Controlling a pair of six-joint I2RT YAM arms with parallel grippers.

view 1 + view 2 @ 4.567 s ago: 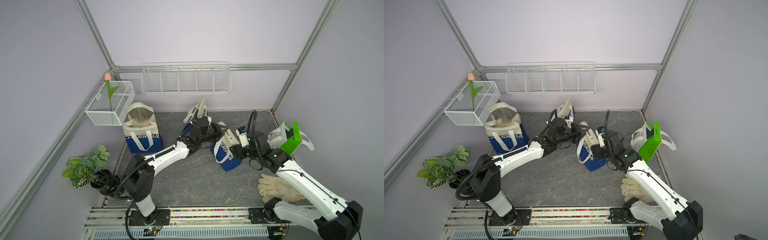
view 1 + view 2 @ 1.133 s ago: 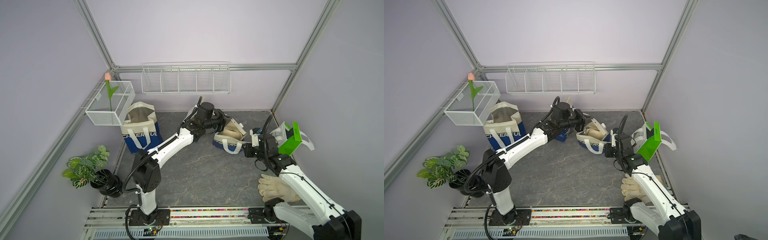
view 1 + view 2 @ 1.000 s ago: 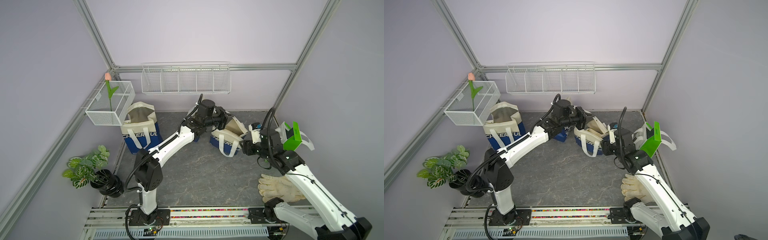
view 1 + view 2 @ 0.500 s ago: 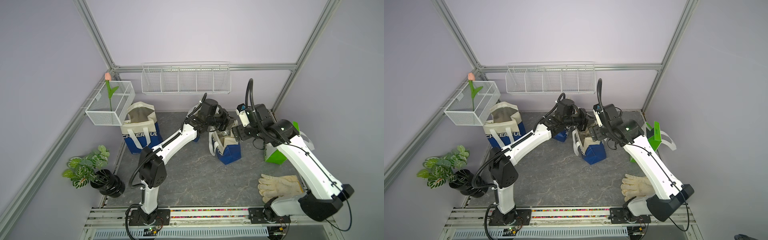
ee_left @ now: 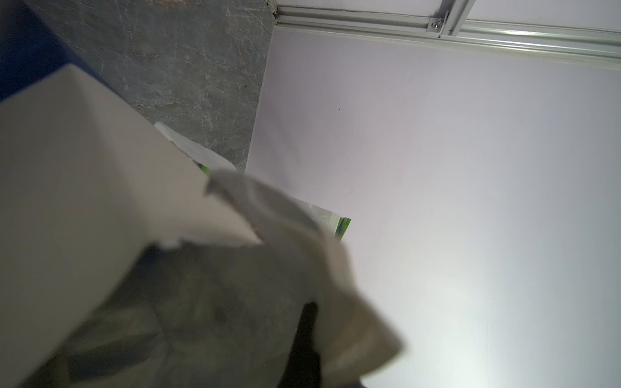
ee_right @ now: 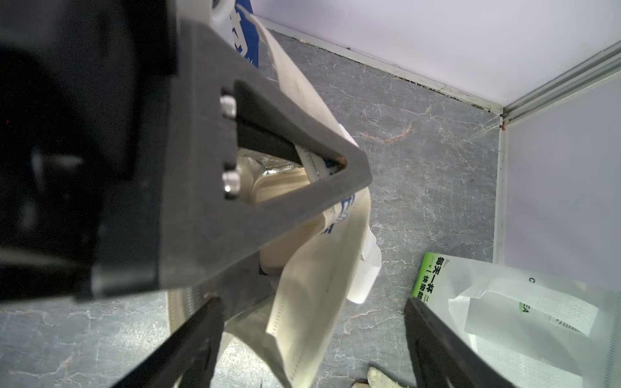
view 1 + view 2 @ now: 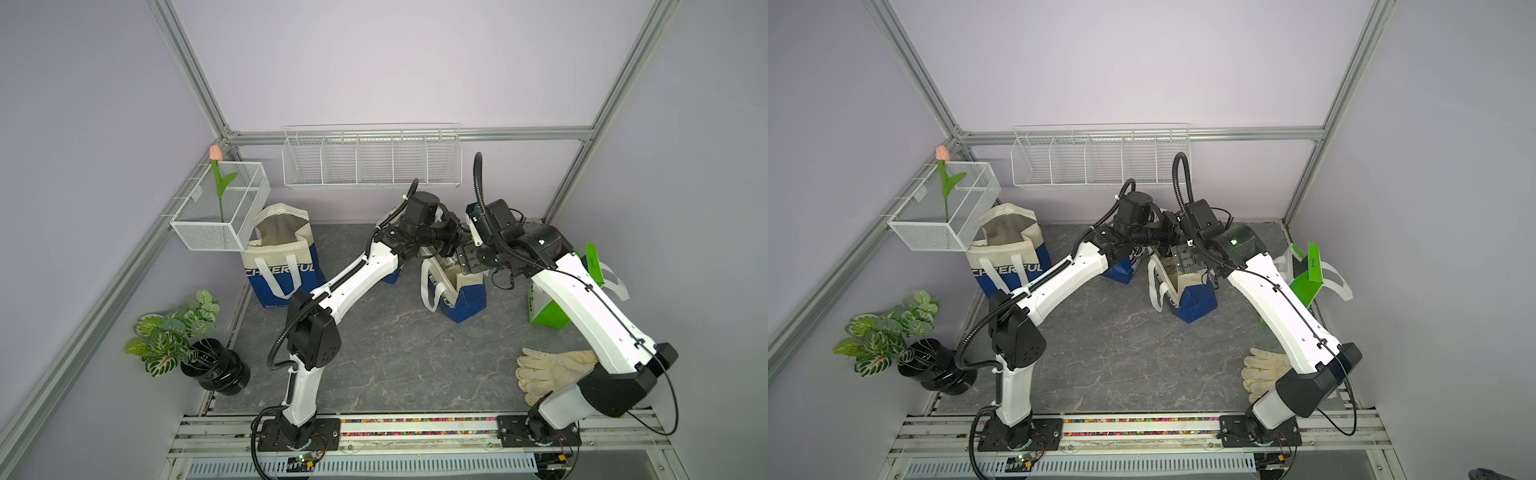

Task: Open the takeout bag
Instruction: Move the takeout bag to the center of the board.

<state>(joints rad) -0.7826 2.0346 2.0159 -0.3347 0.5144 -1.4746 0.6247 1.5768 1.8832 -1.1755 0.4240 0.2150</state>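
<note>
Bag upright, mouth part-open, spreading not finished
Takeout bag (image 7: 461,297) stood toward the back of the desk (image 7: 386,357); left gripper (image 7: 449,248) was clenched on its rim, right gripper (image 6: 312,339) was released, jaws wide astride a loose side panel, gripping nothing. Silver lining showed, so the mouth looked partly open; the free side likely needed pulling out. Tight spot: both wrists close together above the bag, green bag (image 7: 548,309) near on the right, back wall close. Open desk lay in front, glove (image 7: 552,370) well apart
</note>
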